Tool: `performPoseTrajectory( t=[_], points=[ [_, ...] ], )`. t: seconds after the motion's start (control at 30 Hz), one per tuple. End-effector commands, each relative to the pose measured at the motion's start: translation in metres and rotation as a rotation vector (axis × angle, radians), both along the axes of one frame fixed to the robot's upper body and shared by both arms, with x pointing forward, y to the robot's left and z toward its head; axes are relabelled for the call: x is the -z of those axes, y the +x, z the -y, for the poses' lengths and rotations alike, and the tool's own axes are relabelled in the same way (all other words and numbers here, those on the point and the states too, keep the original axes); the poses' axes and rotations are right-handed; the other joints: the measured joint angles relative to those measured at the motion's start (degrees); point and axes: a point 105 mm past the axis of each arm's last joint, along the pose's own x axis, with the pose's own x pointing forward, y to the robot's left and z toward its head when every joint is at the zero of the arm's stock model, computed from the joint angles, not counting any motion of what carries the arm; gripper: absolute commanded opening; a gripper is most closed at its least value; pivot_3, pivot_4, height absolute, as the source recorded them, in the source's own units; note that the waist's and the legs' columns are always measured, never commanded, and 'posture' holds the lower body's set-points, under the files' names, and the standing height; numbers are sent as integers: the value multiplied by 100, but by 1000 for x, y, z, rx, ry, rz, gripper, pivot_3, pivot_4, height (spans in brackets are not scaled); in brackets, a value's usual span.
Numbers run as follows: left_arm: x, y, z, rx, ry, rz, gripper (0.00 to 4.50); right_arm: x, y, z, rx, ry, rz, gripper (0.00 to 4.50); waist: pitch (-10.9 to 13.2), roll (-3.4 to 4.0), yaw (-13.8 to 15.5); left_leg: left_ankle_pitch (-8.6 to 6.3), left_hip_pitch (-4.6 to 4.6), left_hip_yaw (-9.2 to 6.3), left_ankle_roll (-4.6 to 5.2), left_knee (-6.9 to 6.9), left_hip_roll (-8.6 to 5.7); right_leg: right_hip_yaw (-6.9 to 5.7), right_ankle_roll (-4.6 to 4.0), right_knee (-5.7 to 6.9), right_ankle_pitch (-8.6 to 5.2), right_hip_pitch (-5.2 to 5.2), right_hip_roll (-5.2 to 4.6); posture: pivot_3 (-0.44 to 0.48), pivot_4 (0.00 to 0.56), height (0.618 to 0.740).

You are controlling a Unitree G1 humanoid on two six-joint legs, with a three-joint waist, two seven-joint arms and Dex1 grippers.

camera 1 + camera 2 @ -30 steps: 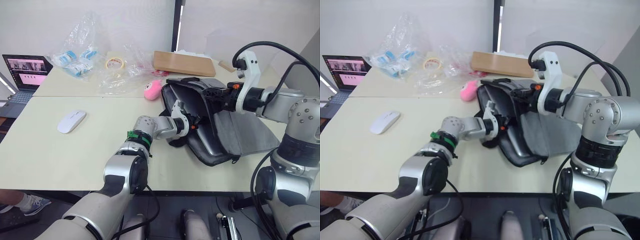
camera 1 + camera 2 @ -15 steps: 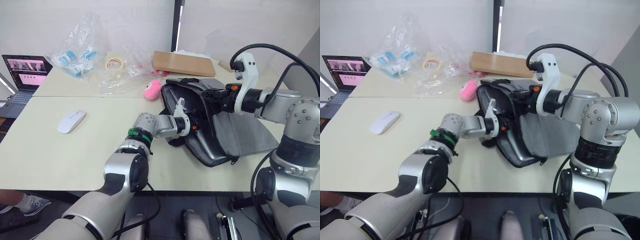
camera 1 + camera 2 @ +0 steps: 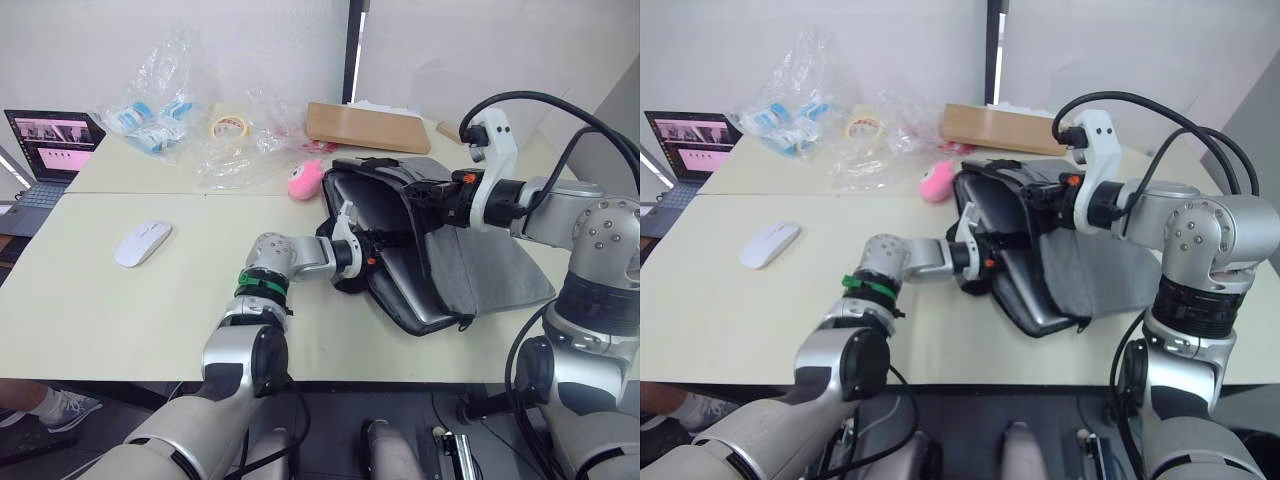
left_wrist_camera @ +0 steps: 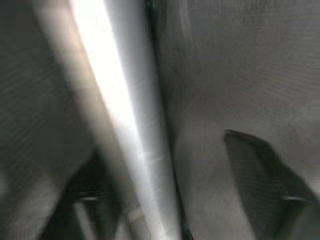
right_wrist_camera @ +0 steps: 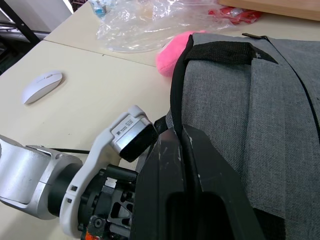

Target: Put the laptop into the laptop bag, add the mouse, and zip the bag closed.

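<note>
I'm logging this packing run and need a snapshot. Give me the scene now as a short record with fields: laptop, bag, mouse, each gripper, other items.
laptop: silver laptop, mostly inside the bag, one corner showing at the open edge
laptop bag: grey laptop bag on the table, unzipped, upper flap held up
mouse: white mouse on the table, apart from the bag
left gripper: left gripper at the bag's mouth, against the laptop
right gripper: right gripper shut on the bag's top flap
other items: pink fluffy ball beside the bag, tape roll, plastic bags, wooden board, small dark laptop
</note>
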Motion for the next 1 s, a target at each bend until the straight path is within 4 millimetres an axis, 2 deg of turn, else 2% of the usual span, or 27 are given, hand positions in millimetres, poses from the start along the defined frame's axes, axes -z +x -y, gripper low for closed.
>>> performPoseTrajectory(
  t=[0.03, 0.17, 0.4, 0.6, 0.7, 0.8, 1.0],
  points=[
    [-25, 0, 1, 3, -78, 60, 1504, -16, -3, 0, -18, 12, 75, 0, 0, 0, 1, 0, 0, 0, 0, 0, 0, 0, 0, 0, 0, 0, 0, 0, 150, 740],
    [-26, 1, -4, -10, -77, 55, 303, -16, -3, 0, -17, 11, 74, 0, 0, 0, 1, 0, 0, 0, 0, 0, 0, 1, 0, 0, 0, -1, 0, 0, 150, 740],
    [-23, 3, 1, -26, -78, 27, 262, -16, -4, -1, -23, 12, 72, 0, 0, 0, 1, 0, -1, 0, 0, 0, 0, 0, 0, 0, 0, -2, 0, 0, 150, 740],
    [-29, 7, 18, -36, -93, 21, 262, -16, -5, -4, -38, 13, 69, 0, 0, 0, 2, 0, -1, 1, 0, 1, 0, 0, 0, 0, 0, -2, 0, 0, 150, 740],
    [-35, 7, 37, -25, -89, 43, 262, -17, -6, -7, -53, 17, 67, 0, 0, 0, 16, 0, -4, 2, 0, 4, -1, 0, 0, 0, 0, -1, -1, 0, 150, 740],
    [-35, 3, 45, 6, -77, 64, 262, -16, -6, -7, -50, 16, 67, 0, 0, 0, 6, -1, -8, 2, 1, 7, -2, -1, 3, -2, 2, -2, -1, 0, 150, 740],
    [-33, 4, 45, 7, -79, 69, 262, -14, -6, -6, -39, 17, 64, 0, 0, 0, 4, -1, -8, 1, 1, 5, -2, -1, 3, -2, 2, -4, -1, 0, 150, 740]
  ],
)
